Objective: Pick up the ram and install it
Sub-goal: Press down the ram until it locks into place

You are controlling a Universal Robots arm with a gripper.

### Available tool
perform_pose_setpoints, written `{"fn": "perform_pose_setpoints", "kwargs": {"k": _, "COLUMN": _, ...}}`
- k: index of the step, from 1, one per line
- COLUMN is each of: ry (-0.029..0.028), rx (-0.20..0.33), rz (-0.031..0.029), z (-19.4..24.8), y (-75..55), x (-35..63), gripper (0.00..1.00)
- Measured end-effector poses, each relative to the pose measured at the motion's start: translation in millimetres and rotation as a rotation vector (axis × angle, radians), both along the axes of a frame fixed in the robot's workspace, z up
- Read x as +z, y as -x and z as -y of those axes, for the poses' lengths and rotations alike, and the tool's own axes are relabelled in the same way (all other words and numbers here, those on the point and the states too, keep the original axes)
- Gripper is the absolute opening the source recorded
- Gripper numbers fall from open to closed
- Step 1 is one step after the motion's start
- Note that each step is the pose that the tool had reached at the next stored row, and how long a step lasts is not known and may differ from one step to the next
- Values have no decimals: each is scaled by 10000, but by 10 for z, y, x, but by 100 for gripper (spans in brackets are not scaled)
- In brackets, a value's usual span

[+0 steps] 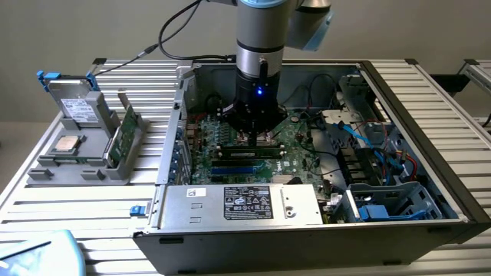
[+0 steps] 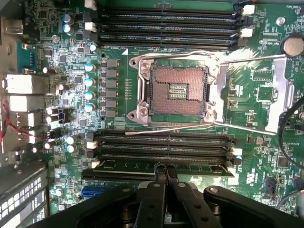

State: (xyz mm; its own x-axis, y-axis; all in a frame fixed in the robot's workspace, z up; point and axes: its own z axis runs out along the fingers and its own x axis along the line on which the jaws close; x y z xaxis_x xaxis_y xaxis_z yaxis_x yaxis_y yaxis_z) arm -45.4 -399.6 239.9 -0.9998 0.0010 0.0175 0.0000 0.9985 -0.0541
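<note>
The ram [image 2: 190,167] is a slim green stick lying along one of the motherboard's black slots, beside the empty processor socket [image 2: 176,91]. In the exterior view the ram [image 1: 249,153] sits low in the open computer case, directly under the arm. My gripper [image 2: 165,169] is shut, its two fingertips pressed together and resting on the stick's upper edge near its middle, with nothing held between them. In the exterior view my gripper [image 1: 258,137] stands upright just above the stick.
Several empty black slots [image 2: 166,28] lie on the far side of the socket. A silver power supply [image 1: 241,204] fills the case's front, and cables and drive bays [image 1: 383,172] crowd the exterior view's right. On the exterior view's left, a grey holder [image 1: 84,155] carries a green card and a processor chip.
</note>
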Motion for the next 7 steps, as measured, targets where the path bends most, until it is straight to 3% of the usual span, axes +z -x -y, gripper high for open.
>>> {"fn": "perform_pose_setpoints", "kwargs": {"k": 7, "ry": 10, "rx": -87, "rz": 0, "z": 0, "y": 0, "x": 1, "gripper": 11}}
